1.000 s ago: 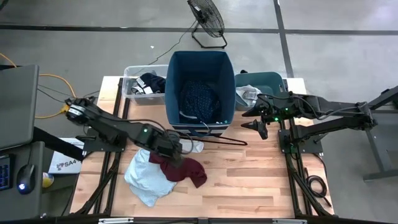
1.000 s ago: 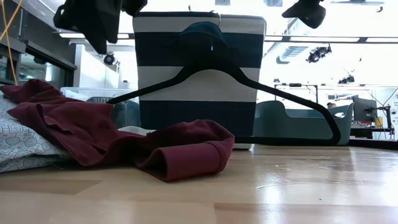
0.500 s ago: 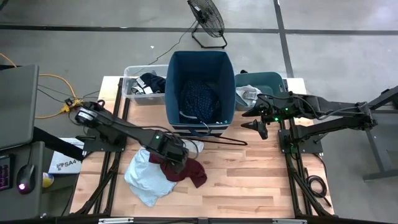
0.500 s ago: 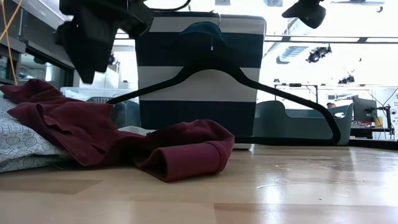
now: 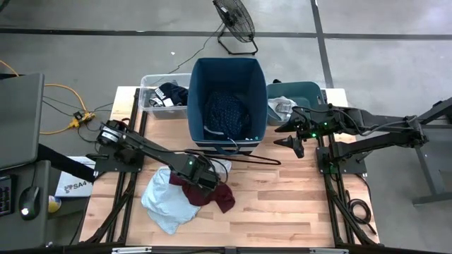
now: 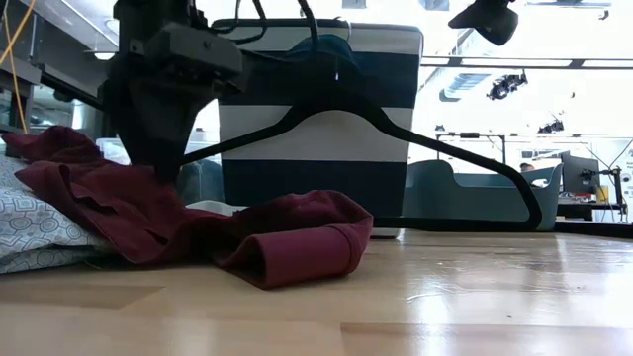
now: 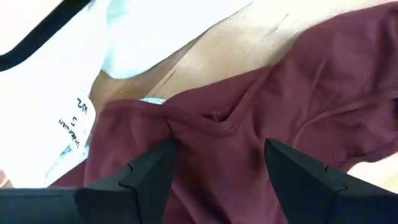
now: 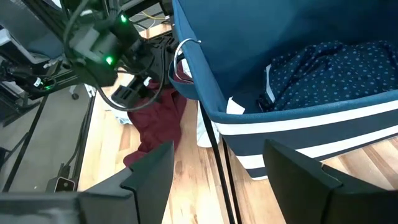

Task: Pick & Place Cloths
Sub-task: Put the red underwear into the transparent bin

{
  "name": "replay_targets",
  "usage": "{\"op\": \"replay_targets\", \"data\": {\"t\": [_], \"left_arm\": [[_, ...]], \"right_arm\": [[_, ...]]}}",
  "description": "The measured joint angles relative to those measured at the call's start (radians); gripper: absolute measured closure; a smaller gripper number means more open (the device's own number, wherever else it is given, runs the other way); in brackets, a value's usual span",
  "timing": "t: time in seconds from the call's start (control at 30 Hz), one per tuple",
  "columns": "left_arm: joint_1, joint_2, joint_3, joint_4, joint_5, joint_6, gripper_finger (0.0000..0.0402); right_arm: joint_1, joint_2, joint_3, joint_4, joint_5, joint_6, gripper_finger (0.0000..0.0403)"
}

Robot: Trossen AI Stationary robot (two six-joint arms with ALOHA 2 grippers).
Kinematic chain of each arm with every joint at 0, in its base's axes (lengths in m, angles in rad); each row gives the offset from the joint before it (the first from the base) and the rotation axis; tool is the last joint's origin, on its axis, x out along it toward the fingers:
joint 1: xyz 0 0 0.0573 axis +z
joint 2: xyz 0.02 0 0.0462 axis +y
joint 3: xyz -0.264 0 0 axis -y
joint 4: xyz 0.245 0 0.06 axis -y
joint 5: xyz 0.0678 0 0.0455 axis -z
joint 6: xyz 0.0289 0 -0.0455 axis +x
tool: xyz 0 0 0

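Left gripper (image 7: pixel 214 177): has dropped onto the maroon cloth (image 7: pixel 280 118), fingers spread astride a raised fold, nothing pinched yet.
Meaning: probably about to pinch.
Maroon cloth: soft, crumpled knit on the wooden table (image 5: pixel 282 204), overlapping a pale blue-grey cloth (image 5: pixel 161 201).
Bin (image 5: pixel 227 70): rigid, striped; holds navy dotted cloth (image 5: pixel 227 111).
Right gripper (image 5: pixel 291 140): spread, waiting beside bin.

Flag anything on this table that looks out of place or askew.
The thin black wire hanger is the odd item: it leans against the front of the blue bin among the garments. The maroon cloth lies crumpled over the pale blue-grey cloth, with the open left gripper just above it. Nothing looks spilled or damaged.
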Motion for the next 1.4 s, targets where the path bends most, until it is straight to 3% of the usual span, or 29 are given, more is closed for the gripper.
{"op": "replay_targets", "data": {"t": [0.13, 0.23, 0.6, 0.87, 1.3, 1.4], "left_arm": [[0.000, 0.014, 0.000, 0.001, 0.000, 0.000, 0.0166], [0.000, 0.013, 0.000, 0.004, 0.000, 0.000, 0.0194], [0.000, 0.013, 0.000, 0.016, 0.083, 0.000, 0.0391], [-0.001, 0.013, 0.089, -0.061, 0.134, 0.087, 0.0399], [-0.002, 0.013, 0.597, -0.528, 0.049, 0.245, 0.0401], [-0.001, -0.005, 0.694, -0.532, 0.030, 0.272, 0.0401]], "right_arm": [[0.000, 0.000, 0.000, 0.000, 0.000, 0.000, 0.0166], [0.000, 0.000, 0.000, 0.000, 0.000, 0.000, 0.0166], [0.000, 0.000, 0.000, 0.000, 0.000, 0.000, 0.0166], [0.000, 0.000, 0.000, 0.000, 0.000, 0.000, 0.0166], [0.000, 0.000, 0.000, 0.000, 0.000, 0.000, 0.0166], [0.000, 0.000, 0.000, 0.000, 0.000, 0.000, 0.0166]]}}
